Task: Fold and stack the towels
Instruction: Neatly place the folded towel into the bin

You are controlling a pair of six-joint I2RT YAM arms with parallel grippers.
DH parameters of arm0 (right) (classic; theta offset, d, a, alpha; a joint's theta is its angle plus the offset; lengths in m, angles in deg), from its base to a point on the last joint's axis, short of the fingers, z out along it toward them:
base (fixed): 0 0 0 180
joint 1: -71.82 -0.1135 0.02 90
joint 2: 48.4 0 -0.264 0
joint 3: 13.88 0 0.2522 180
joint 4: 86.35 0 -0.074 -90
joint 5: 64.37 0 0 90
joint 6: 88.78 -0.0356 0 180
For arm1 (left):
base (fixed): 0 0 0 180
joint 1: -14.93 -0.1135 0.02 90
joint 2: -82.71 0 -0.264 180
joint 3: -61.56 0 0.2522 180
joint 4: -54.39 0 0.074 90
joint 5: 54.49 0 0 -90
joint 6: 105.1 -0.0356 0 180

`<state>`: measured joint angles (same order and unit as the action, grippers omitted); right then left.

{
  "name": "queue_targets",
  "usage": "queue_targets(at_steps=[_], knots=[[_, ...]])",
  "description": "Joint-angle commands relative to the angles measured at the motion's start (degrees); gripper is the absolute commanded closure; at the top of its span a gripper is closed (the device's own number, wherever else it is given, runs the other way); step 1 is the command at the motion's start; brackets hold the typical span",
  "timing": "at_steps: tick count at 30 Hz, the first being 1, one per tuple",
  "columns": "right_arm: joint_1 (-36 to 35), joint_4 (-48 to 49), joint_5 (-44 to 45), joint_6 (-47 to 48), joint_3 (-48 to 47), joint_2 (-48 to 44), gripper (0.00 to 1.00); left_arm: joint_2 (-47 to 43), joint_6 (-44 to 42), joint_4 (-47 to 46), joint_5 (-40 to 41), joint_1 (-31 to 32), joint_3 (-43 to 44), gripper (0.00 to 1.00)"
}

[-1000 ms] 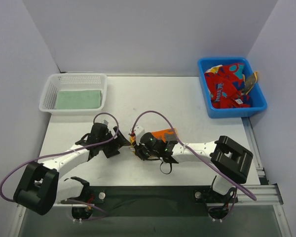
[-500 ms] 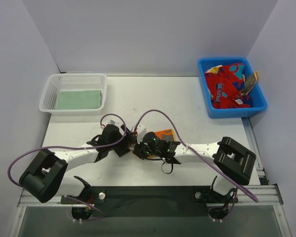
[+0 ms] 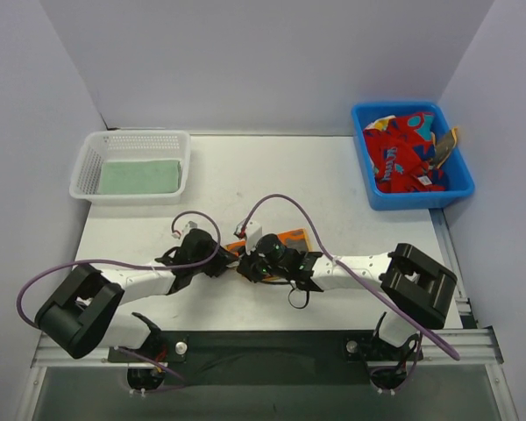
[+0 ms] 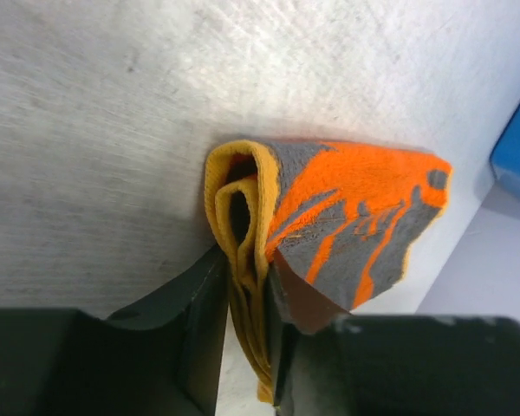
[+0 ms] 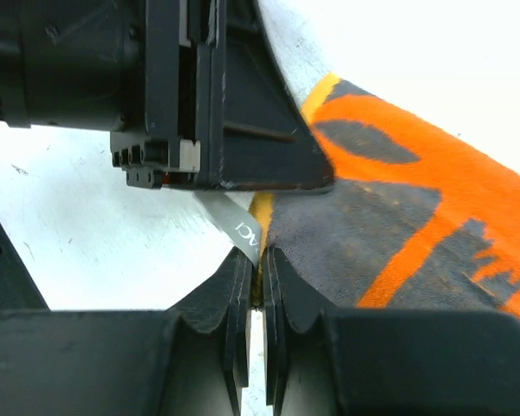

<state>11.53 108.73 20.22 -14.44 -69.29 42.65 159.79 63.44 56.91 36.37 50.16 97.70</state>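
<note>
White mesh basket [image 3: 88, 167] at far-left corner of the surface [image 3: 272, 171]. Blue bin [image 3: 421, 200] at far-right corner, well apart from the basket; its corner also shows in left wrist view [image 4: 516, 139]. Plain pale walls [image 3: 263, 61] on three sides. Metal rail [image 3: 272, 346] runs along near edge.

I view the counter [image 3: 351, 184] from above-behind; wrist cameras look closely past left pincer [image 4: 247, 290] and right pincer [image 5: 256, 264] at one orange towel [image 4: 355, 191].
</note>
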Motion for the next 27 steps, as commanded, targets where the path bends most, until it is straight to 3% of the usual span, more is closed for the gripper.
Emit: queue_targets(at_steps=[1,3,5,6,7,9,10,11,17,23,27], knots=[[0.35,2.36,-0.30,-0.69,0.16,-2.28,1.00,1.14,-1.55,-0.09,3.09,0.37,-1.36,0.69],[0.35,2.27,-0.39,-0.60,0.34,-2.28,1.00,0.88,-3.22,-0.36,3.53,0.46,-1.28,0.83],[0.35,1.84,-0.39,-0.78,0.25,-2.36,1.00,0.53,-5.14,-0.44,3.71,0.37,-1.01,0.92],[0.35,1.31,-0.57,-0.78,0.25,-2.54,0.92,-0.08,-5.94,-0.44,3.79,0.37,-0.84,1.00],[0.35,0.96,-0.57,-0.78,0.16,-3.06,0.81,-0.43,-6.82,-0.10,3.71,0.37,-0.32,1.00],[0.35,-0.53,0.22,-1.04,0.25,-4.72,0.38,-1.57,-9.80,2.35,3.79,0.46,1.43,1.00],[0.44,-1.32,0.66,-1.04,0.25,-5.52,0.38,-2.10,-11.03,3.50,4.14,0.46,1.45,1.00],[0.61,-2.29,1.19,-1.13,0.16,-6.31,0.27,-2.54,-13.83,4.73,4.49,0.29,3.10,1.00],[2.63,-14.32,10.32,0.19,0.60,-14.92,0.17,-3.08,-30.16,16.41,3.98,-2.26,12.77,1.00],[6.84,-26.53,17.96,0.37,2.71,-24.15,0.09,1.40,-45.29,24.42,-2.95,-12.27,25.16,1.00],[10.10,-31.27,18.42,1.86,2.98,-27.93,0.05,5.52,-52.86,30.21,-6.57,-18.78,34.04,1.00]])
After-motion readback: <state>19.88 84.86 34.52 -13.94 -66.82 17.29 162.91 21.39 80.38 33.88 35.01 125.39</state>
